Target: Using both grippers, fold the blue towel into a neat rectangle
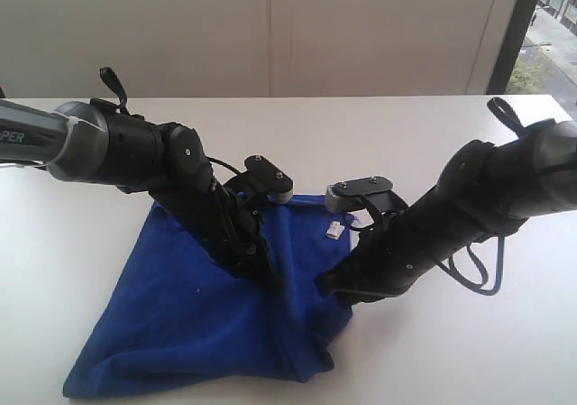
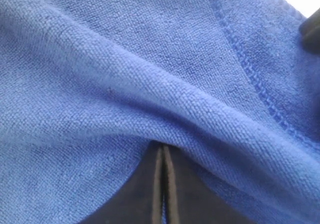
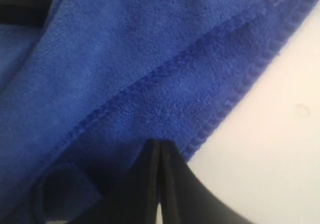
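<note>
1. The blue towel (image 1: 180, 324) lies on the white table (image 1: 469, 360). It is bunched up and partly doubled over, not flat. Its middle part rises like a little tent toward the two arms.
2. The left gripper (image 2: 163, 146) has its fingers pressed tight together. A fat fold of the towel wraps over the tips, so we think it is pinching the cloth.
3. The right gripper (image 3: 159, 143) is squeezed closed too. Its tips sit right at the stitched hem (image 3: 235, 97), and it looks like it is nipping that edge.
4. We think the towel is very light and very soft. It will flop and sag wherever we do not hold it.
5. It is fuzzy, so it should not slip out easily. It will not break either.
6. We think the best places to hold are the corners and the hem, one for each gripper, well apart, so the cloth hangs straight between them.
7. The small white tag (image 1: 334, 230) shows us where one edge is.
</note>
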